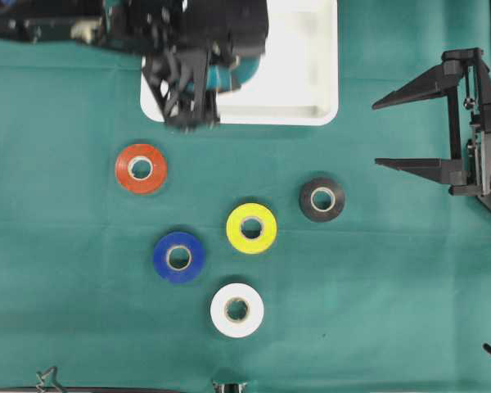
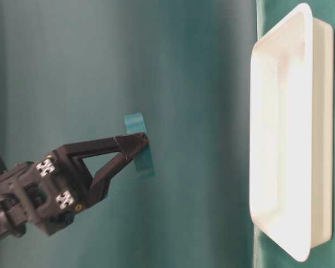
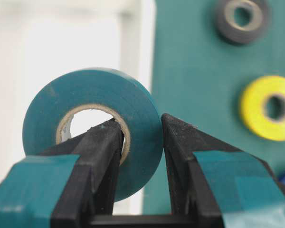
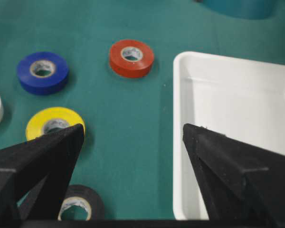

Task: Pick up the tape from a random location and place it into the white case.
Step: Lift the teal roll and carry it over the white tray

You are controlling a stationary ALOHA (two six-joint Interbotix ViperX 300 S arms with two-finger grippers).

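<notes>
My left gripper (image 3: 140,121) is shut on a teal tape roll (image 3: 92,92), one finger through the core and the other on the outer face. In the overhead view this gripper (image 1: 184,110) hangs over the front left corner of the white case (image 1: 311,90), with the teal tape (image 1: 229,78) showing beside it. The table-level view shows the tape (image 2: 139,153) held in the air, apart from the case (image 2: 279,139). My right gripper (image 1: 376,134) stands open at the right, nothing between its fingers (image 4: 133,128).
Several loose rolls lie on the green cloth in front of the case: red (image 1: 123,176), blue (image 1: 164,266), yellow (image 1: 266,237), white (image 1: 221,323) and black (image 1: 311,209). The black roll (image 4: 92,194) and the yellow roll (image 4: 38,123) lie closest to the right gripper.
</notes>
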